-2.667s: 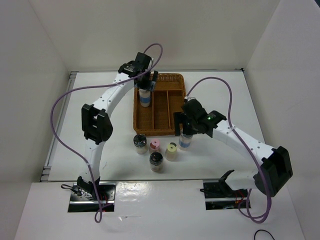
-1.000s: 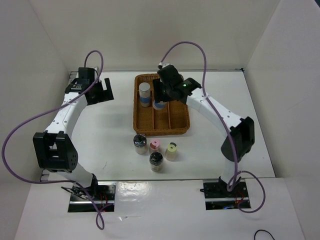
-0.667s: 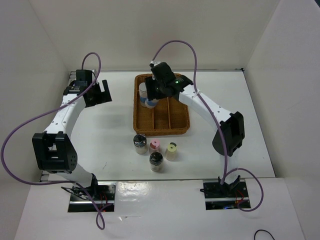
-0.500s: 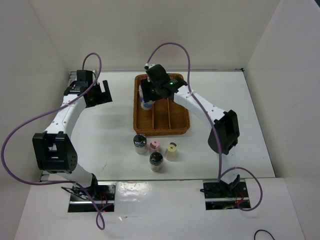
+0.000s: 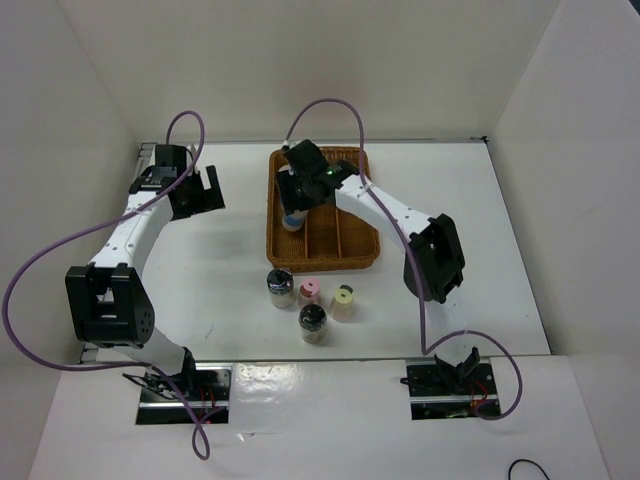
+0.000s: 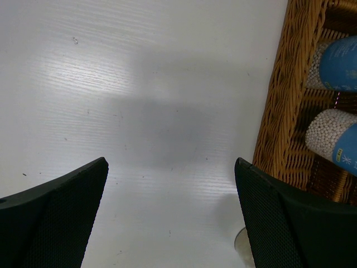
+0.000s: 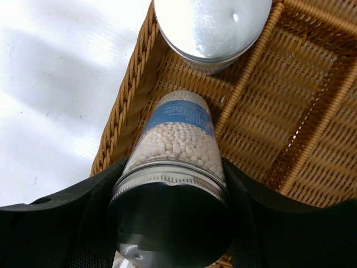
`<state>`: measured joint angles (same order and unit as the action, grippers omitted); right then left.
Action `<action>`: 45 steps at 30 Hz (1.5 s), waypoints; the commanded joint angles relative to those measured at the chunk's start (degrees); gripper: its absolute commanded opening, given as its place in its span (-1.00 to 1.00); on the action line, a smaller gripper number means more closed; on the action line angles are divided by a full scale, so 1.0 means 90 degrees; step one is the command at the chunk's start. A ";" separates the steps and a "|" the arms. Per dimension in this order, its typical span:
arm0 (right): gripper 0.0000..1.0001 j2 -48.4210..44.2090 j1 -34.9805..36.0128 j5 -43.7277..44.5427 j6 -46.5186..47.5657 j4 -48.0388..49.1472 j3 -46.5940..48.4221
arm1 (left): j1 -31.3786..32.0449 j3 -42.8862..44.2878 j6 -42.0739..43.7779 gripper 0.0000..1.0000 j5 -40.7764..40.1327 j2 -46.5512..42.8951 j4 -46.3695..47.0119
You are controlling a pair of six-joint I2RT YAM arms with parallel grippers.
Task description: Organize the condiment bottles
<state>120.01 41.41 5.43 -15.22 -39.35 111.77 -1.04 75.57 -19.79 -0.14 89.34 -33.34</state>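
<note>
Along the left edge of the wicker basket [image 5: 356, 256], the right gripper [image 7: 173, 190] clasped a blue-labelled, silver-lidded bottle [image 7: 178, 139] just beside its twin [image 7: 212, 28], while the left gripper [image 6: 172, 167] hung wide open over the table [image 6: 139, 84], and four smaller shakers [image 5: 312, 322] stood near the basket's near edge.

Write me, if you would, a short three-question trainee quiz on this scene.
1. True or false: the left end effector is shut on a shaker.
2. How many shakers stand on the table outside the wicker basket?
3. The right end effector grips: A, a spoon; B, a blue-labelled shaker; C, nothing.
Key: 1 false; 2 four; 3 B.
</note>
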 commanded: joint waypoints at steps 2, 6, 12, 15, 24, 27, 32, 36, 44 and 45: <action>-0.27 0.0113 0.0067 -0.0037 0.0090 0.0690 0.0277 | -0.0021 0.0002 -0.0057 1.00 0.0005 -0.0249 0.0131; -0.25 0.0337 0.0067 -0.0037 0.0148 0.0691 0.0394 | -0.0021 0.0002 -0.0057 1.00 0.0064 -0.0249 0.0131; -0.03 0.0572 0.0126 0.0148 0.0149 0.0554 0.0570 | -0.0021 0.0002 0.0002 1.00 0.0065 -0.0190 0.0131; 0.15 0.0631 0.0184 0.0148 0.0149 0.0554 0.0628 | -0.0021 0.0002 0.0002 1.00 0.0065 -0.0190 0.0131; 0.92 0.0554 0.0184 0.0519 0.0012 0.0037 0.0834 | -0.0021 -0.0056 0.0119 1.00 0.0182 -0.0190 0.0131; 0.97 0.0193 0.0184 0.0655 -0.0114 -0.0295 0.0902 | -0.0021 -0.0057 0.0119 1.00 0.0249 -0.0190 0.0131; 0.97 -0.1261 0.0184 0.0744 -0.0271 0.0074 -0.0655 | -0.0021 -0.0242 0.0236 1.00 0.0436 -0.0249 0.0189; 0.97 -0.2853 0.0243 0.0276 -0.0271 0.0768 -0.2006 | -0.0021 -0.0321 0.0236 1.00 0.0563 -0.0317 0.0248; 0.90 -0.3276 0.1637 0.0635 -0.0213 0.0818 -0.3297 | -0.0021 -0.0565 0.0295 1.00 0.0768 -0.0376 0.0306; 0.90 -0.3111 0.2016 0.0907 -0.0213 0.0750 -0.3297 | -0.0021 -0.0632 0.0295 1.00 0.0768 -0.0376 0.0306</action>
<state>88.07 53.56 9.85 -17.30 -33.06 84.25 -1.04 70.48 -18.09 5.17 88.55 -31.99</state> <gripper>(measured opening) 0.953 1.000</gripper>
